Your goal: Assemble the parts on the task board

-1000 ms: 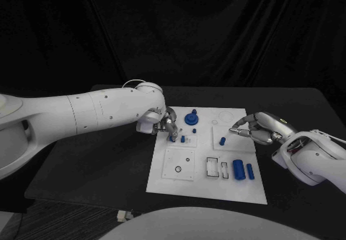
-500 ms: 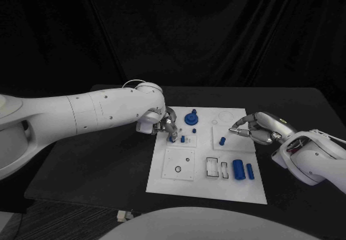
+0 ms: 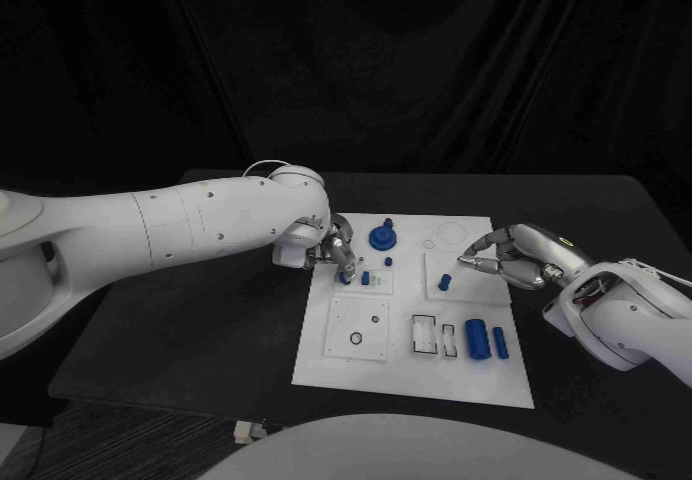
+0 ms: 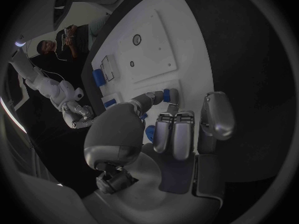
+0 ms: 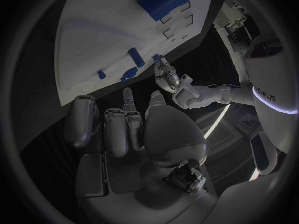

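A flat white rectangular task board (image 3: 378,352) lies mid-table, carrying smooth blue parts — cylinders (image 3: 476,338); a small blue peg (image 3: 346,279) is pinched by the left hand (image 3: 320,244); the right hand (image 3: 508,258) fingers are curled, grasp indeterminate.

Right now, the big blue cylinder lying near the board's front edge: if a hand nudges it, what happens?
The big blue cylinder lies on its side, so it probably rolls sideways when nudged. It looks like rigid plastic, likely light. Its smooth round surface could slip in a loose pinch. The slimmer blue pin lying beside it might get knocked.
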Robot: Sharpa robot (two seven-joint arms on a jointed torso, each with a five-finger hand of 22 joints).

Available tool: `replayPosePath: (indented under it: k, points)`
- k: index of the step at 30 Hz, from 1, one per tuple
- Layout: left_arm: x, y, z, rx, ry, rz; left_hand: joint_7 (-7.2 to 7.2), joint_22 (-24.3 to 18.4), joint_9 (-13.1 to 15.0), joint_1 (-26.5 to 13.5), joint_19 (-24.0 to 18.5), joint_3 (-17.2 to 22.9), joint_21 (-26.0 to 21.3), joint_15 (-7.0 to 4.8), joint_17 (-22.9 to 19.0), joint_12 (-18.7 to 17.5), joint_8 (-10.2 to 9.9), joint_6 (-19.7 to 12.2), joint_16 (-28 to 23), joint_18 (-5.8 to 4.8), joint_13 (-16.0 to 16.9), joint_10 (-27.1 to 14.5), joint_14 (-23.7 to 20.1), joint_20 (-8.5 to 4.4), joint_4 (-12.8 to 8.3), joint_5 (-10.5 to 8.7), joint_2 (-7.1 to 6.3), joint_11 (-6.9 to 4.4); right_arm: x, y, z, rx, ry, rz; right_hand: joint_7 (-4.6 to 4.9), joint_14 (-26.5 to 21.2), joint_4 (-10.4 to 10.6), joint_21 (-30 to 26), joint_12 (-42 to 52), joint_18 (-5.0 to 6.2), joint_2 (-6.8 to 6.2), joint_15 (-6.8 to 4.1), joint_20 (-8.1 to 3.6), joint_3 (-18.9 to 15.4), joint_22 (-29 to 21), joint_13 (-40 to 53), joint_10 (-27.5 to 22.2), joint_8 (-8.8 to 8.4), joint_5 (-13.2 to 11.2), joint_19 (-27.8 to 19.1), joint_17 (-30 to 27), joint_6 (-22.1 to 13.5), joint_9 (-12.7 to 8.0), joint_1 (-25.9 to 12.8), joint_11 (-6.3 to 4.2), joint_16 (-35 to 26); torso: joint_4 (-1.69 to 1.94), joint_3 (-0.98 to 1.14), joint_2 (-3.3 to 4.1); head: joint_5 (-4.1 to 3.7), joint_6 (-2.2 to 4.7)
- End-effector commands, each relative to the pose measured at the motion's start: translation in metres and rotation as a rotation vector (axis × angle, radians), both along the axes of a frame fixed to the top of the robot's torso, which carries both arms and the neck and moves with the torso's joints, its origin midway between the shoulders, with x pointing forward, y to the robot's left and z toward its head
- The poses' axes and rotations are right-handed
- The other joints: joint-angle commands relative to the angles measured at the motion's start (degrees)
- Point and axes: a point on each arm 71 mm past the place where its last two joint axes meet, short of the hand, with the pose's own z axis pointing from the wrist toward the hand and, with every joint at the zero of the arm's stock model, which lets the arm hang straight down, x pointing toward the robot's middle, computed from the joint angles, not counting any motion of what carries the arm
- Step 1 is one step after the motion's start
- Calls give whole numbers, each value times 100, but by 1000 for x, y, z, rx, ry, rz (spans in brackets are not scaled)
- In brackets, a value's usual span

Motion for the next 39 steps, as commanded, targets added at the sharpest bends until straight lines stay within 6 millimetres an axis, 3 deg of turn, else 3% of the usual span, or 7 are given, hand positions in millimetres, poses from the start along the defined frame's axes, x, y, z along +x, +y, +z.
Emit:
replayPosePath:
  k: [1, 13, 39]
  points:
    - [-1, -1, -1, -24, -22, 18, -65, 898, -8, 217, 7, 356, 28, 27, 1479, 20, -20, -2, -4, 20, 1509, 605, 590, -10, -385, 51, 142, 14, 0, 0, -1, -6, 9, -7, 12, 399, -10, -22, -25, 51, 6, -21, -11, 1, 972, 310, 376, -17, 23, -44, 704, 20, -5, 74, 3, -33, 2, 2, -1, 0, -1]
    - [-10, 4, 2, -45, -49, 40, -78, 910, -12, 238, 43, 338, 75, 9, 1485, 20, -18, 56, 5, 13, 1509, 605, 594, -27, -398, 297, 104, -3, 0, -1, -2, -8, 11, -11, 13, 399, -7, -23, -22, 51, 8, -21, -10, 0, 971, 314, 378, -17, 20, -45, 704, 20, -5, 74, 3, -34, 4, 0, -2, 3, -1]
    - [-8, 9, 3, -48, -72, 73, -79, 908, -11, 228, 44, 332, 68, 7, 1482, 20, -19, 55, 1, 14, 1509, 605, 592, -29, -383, 320, 111, -3, 0, -1, -2, -10, 14, -10, 12, 397, -6, -29, -24, 52, 11, -20, -10, -2, 970, 311, 377, -16, 15, -47, 698, 26, -5, 74, 4, -39, -3, 0, 0, 12, -1]
